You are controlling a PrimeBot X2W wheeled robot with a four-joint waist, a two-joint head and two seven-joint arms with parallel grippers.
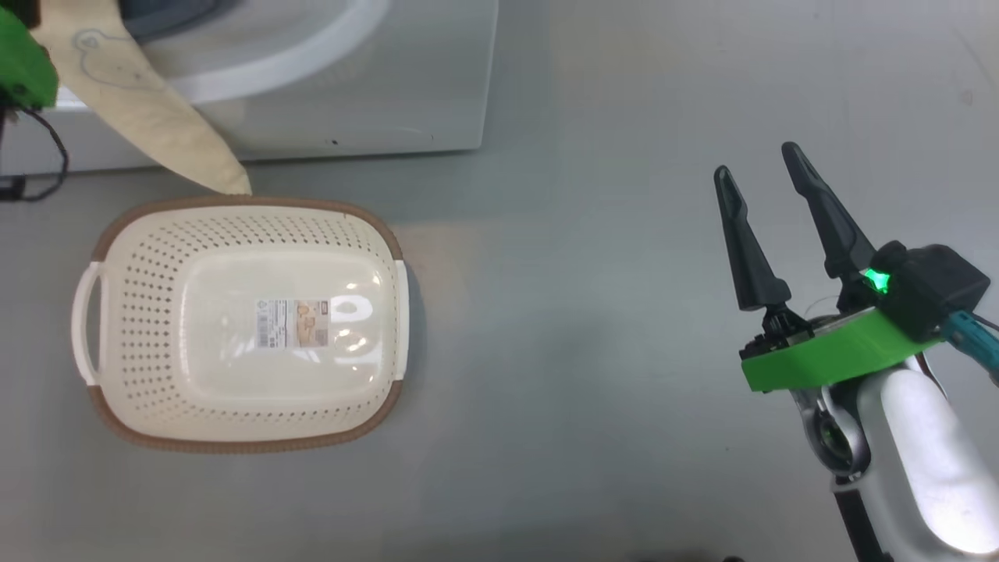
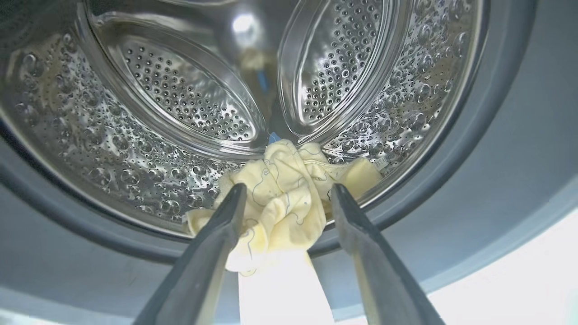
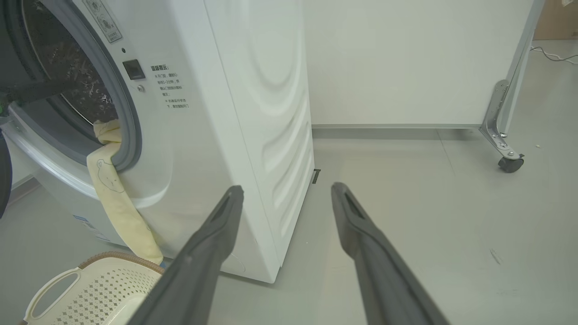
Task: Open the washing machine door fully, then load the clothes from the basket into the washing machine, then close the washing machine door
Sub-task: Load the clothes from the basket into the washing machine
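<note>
Clothes (image 2: 280,167), crumpled pale yellow with faint outlines, drape over the washing machine (image 3: 253,90) opening's lower edge; left gripper (image 2: 289,187) and right gripper (image 1: 755,161) both spread apart.

- Bright, even overhead light fills the head view; the floor (image 1: 593,328) in front of the washing machine (image 1: 351,101) carries only soft, faint shadows.
- White glare spots sit on the glossy bottom of the basket (image 1: 140,265), in front of the washing machine.
- Inside the washing machine, the steel drum (image 2: 180,95) mirrors one bright spot and many small glints.
- The clothes (image 2: 284,198) hanging over the washing machine's mouth burn out to plain white at their lower end.
- The left fingers (image 2: 212,253) and right fingers (image 3: 203,257), close to their lenses, look soft.
- In the right wrist view, the washing machine's straight edges lean, and its drum is dark.
</note>
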